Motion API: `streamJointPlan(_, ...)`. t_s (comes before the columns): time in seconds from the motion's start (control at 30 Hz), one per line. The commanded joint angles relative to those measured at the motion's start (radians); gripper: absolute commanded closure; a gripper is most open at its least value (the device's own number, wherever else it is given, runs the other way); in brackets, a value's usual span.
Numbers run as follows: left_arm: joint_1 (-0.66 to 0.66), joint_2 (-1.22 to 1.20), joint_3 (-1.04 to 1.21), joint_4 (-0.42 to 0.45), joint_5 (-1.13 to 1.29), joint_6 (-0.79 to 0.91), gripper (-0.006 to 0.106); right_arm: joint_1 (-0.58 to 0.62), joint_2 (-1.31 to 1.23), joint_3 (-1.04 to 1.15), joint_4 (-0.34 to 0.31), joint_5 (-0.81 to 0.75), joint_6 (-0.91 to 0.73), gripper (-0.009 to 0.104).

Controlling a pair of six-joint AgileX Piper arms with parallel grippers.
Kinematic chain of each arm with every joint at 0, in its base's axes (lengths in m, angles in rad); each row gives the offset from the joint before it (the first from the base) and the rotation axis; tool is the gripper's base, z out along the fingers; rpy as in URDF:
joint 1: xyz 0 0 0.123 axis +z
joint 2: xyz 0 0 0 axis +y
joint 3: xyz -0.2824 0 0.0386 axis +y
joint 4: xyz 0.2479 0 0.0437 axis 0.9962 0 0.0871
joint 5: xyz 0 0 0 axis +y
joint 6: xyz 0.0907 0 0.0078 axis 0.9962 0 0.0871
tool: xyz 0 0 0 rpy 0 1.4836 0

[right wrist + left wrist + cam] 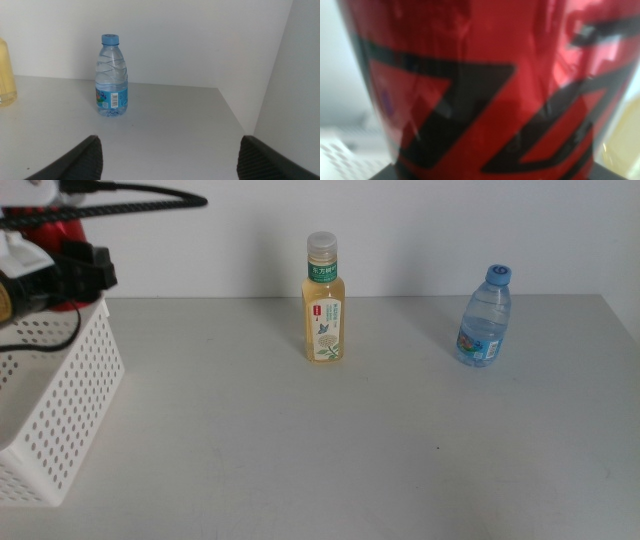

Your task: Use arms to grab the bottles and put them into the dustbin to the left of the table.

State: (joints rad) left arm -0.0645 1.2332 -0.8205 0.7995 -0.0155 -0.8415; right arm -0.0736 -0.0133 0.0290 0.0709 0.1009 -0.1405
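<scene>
My left gripper [66, 272] is at the far left, shut on the red cola can [45, 225], and holds it above the white perforated dustbin [62, 405]. The can [485, 85] fills the left wrist view, and a corner of the dustbin [335, 150] shows beside it. The yellow tea bottle [323, 305] stands upright at the back middle of the table [330, 450]. The blue-capped water bottle [485, 320] stands upright at the back right. My right gripper [177, 160] is open and empty, some way short of the water bottle [111, 80], and is out of the middle view.
A white wall runs behind the table. The edge of the tea bottle [6, 75] shows in the right wrist view. A white panel [295, 75] stands past the table's right edge.
</scene>
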Motion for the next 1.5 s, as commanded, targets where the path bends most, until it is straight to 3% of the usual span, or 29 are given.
streamJointPlan(0.0, -0.004, -0.072, -0.082, 0.14, -0.013, -0.145, 0.086, -0.003, -0.021, -0.01, -0.009, -0.081, -0.01, 0.001)
streamJointPlan(0.07, -0.004, -0.083, -0.099, 0.226, 0.028, -0.204, 0.087, -0.003, -0.021, -0.01, -0.009, -0.081, -0.01, 0.001)
streamJointPlan(0.17, -0.004, -0.083, -0.109, 0.283, 0.065, -0.241, 0.089, -0.003, -0.021, -0.01, -0.009, -0.081, -0.01, 0.001)
streamJointPlan(0.67, -0.004, -0.069, -0.141, 0.323, 0.054, -0.227, 0.096, -0.003, -0.021, -0.01, -0.009, -0.081, -0.01, 0.001)
streamJointPlan(0.93, -0.004, -0.056, -0.13, 0.268, 0.035, -0.222, 0.096, -0.003, -0.021, -0.01, -0.009, -0.081, -0.01, 0.001)
streamJointPlan(1.0, -0.004, -0.051, -0.126, 0.195, 0.047, -0.163, 0.096, -0.003, -0.021, -0.01, -0.009, -0.081, -0.01, 0.001)
streamJointPlan(1.07, -0.004, -0.048, -0.124, 0.04, 0.087, -0.005, 0.096, -0.003, -0.021, -0.01, -0.009, -0.081, -0.01, 0.001)
streamJointPlan(1.33, -0.002, -0.046, -0.209, -0.786, 0.425, 0.884, 0.096, -0.003, -0.021, -0.01, -0.009, -0.081, -0.01, 0.001)
streamJointPlan(1.37, 0.008, -0.045, -0.241, -0.864, 0.498, 0.958, 0.096, -0.003, -0.021, -0.01, -0.009, -0.081, -0.01, 0.001)
streamJointPlan(1.47, 0.061, -0.033, -0.34, -0.988, 0.674, 1.074, 0.096, -0.004, -0.021, -0.01, -0.009, -0.081, -0.01, 0.001)
